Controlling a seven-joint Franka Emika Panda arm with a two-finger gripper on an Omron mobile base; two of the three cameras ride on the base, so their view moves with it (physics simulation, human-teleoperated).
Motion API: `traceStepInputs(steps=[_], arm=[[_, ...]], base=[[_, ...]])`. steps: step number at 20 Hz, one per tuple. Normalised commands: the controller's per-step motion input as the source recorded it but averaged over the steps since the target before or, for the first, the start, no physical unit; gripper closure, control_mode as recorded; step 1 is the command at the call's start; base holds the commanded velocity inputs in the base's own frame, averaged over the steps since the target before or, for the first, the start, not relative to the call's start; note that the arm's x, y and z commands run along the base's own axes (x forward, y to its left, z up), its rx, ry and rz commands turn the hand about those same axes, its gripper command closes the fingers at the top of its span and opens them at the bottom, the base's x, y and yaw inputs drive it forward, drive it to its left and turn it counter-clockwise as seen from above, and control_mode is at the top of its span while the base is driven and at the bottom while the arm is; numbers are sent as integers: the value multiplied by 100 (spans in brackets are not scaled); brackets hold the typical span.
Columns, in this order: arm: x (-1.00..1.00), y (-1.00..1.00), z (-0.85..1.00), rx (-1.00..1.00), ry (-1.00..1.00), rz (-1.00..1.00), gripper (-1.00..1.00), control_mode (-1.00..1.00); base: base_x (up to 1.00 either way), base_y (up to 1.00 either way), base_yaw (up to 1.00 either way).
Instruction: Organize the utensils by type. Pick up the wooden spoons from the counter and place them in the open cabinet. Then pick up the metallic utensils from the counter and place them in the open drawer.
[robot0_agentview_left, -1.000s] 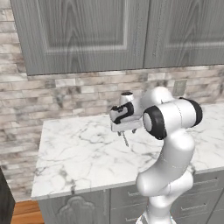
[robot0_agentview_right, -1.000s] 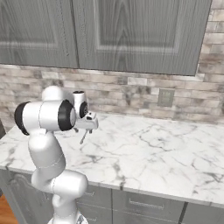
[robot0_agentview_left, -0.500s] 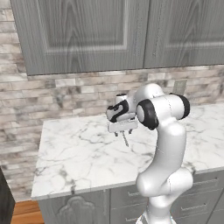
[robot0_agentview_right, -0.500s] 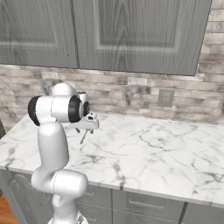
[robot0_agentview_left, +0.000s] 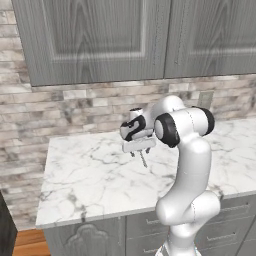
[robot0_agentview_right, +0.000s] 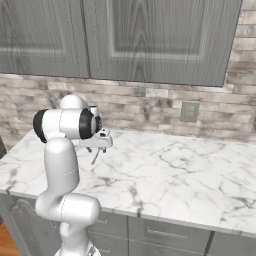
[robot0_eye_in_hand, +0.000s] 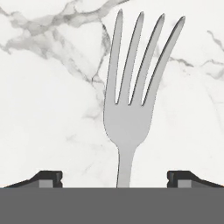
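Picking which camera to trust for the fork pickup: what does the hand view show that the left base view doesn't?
Hand view alone: the fork's four separate tines and both fingertips set wide on either side of its handle. Left base view alone: the white arm, upper cabinets and brick backsplash. Both: the fork below the gripper, on the marble counter.

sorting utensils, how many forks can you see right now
1: the fork lies below the hand, flat on the marble counter, its handle running between the wide-set fingers. Others may lie outside these views.
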Motion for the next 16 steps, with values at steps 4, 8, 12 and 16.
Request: traceStepInputs(steps=[4, 8, 12, 16], arm=[[-8, 0, -52, 0, 5, 0, -100, -100], [-17, -8, -57, 0, 5, 0, -100, -100], [-15, -13, -59, 0, 2, 0, -100, -100], [-17, -4, -57, 0, 0, 0, -100, -100]], base=[[0, 0, 0], [0, 0, 0], [0, 0, 0], [0, 0, 0]])
